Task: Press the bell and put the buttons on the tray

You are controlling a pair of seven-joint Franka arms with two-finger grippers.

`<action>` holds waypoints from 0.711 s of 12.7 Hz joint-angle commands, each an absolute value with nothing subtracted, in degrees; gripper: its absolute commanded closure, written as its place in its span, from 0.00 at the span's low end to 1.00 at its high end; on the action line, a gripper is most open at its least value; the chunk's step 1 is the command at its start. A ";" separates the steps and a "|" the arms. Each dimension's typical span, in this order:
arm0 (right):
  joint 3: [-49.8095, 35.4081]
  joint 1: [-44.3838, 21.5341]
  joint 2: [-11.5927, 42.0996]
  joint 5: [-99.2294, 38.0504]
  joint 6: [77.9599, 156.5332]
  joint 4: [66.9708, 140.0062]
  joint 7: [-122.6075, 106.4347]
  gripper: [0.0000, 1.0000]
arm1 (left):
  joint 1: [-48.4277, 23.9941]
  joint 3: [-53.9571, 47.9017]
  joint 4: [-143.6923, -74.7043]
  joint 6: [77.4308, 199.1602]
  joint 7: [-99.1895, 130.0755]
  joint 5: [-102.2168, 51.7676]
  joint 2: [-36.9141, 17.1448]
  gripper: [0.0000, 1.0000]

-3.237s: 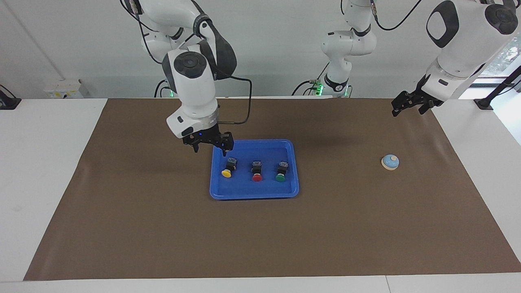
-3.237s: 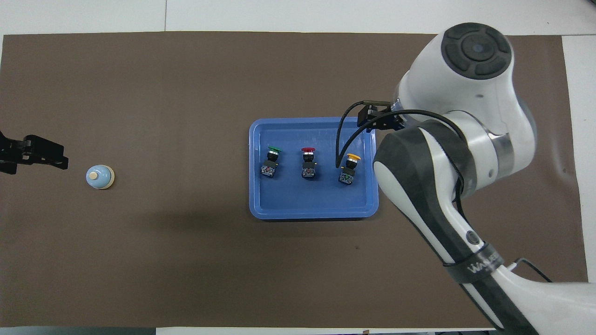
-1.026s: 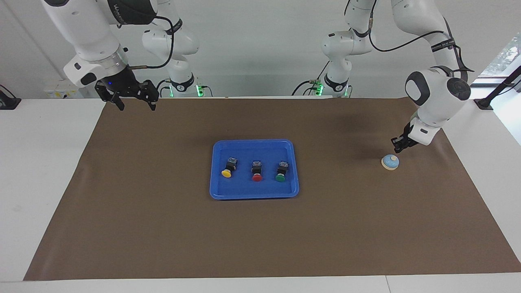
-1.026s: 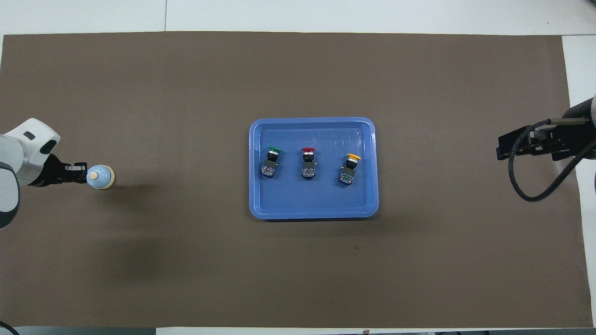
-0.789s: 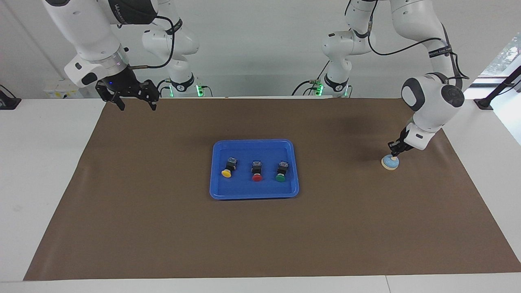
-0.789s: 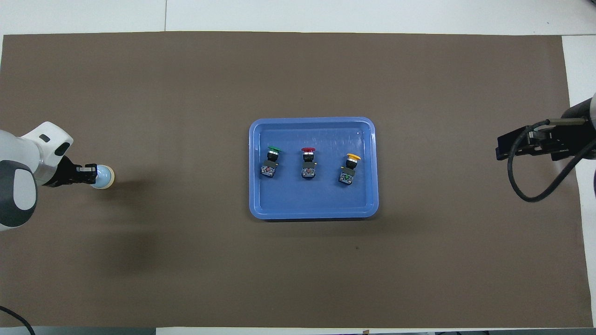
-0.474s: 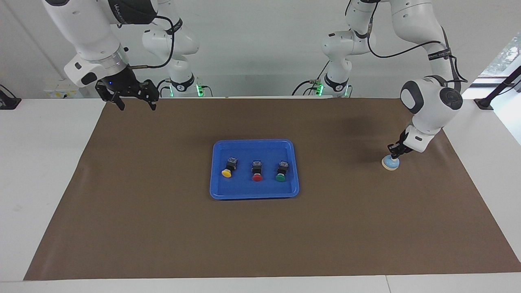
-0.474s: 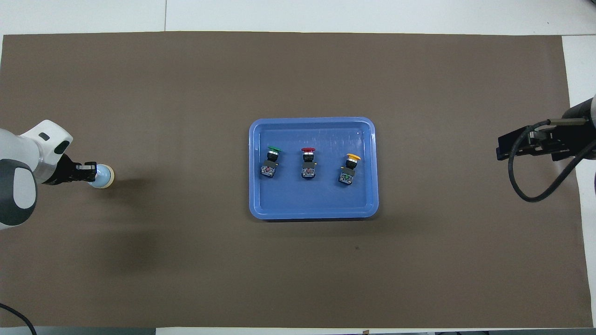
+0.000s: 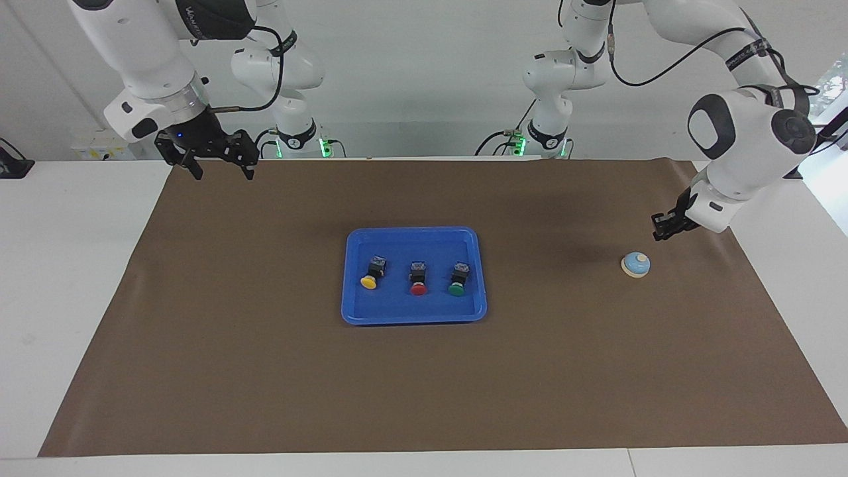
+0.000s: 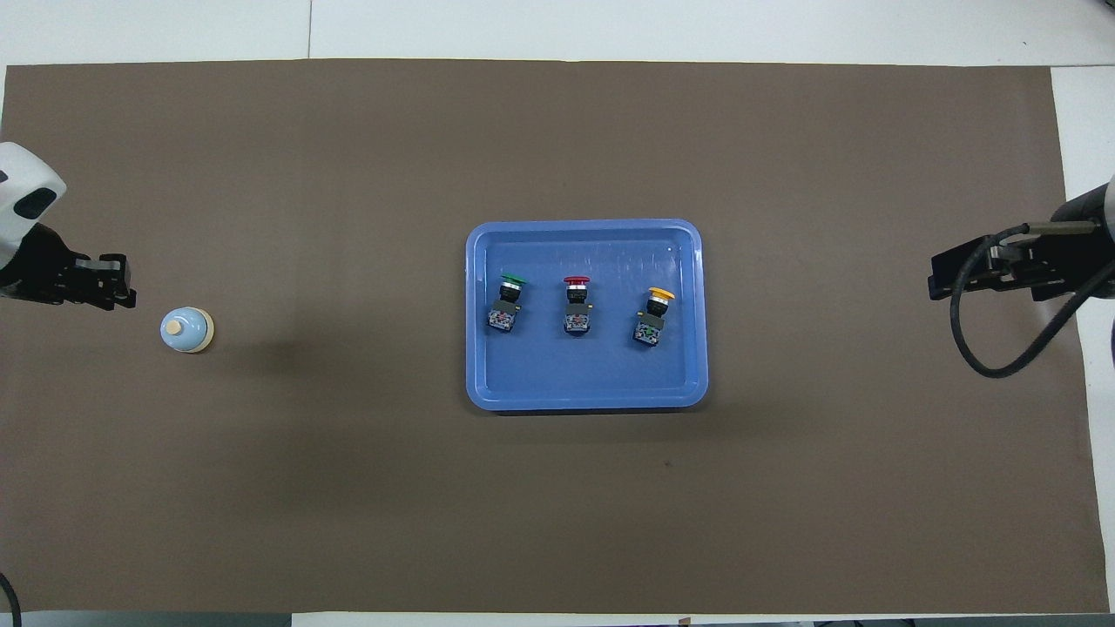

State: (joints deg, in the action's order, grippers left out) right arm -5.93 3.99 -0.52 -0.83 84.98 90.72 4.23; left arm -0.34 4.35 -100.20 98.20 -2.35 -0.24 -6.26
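No readable text on the tray (image 9: 414,238), the buttons (image 9: 418,277), the bell (image 9: 635,264) or the desk (image 9: 79,278). Dark bands with white lettering on the right arm (image 9: 205,13) and the left arm (image 9: 745,53), too small to read. Small digit-like mark on each arm base collar, not legible.

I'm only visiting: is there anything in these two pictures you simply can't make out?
1. Overhead view: the left arm is cut off by the picture's edge; only its wrist and the left gripper, beside the bell, show.
2. Overhead view: the right gripper hides its tips under its own black body and cable; the facing view shows it open.
3. Both views: markings on the buttons in the tray are too small to read.
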 commanded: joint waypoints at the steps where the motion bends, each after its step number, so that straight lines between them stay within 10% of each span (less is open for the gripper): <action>1: -5.80 4.13 -1.58 -0.26 85.61 91.93 3.16 0.00 | -1.32 4.48 -96.94 91.95 -1.50 -0.17 -2.40 0.00; 9: -5.80 4.13 -1.58 -0.26 85.61 91.93 3.16 0.00 | -1.32 4.31 -90.88 81.74 -1.58 -0.44 -1.41 0.00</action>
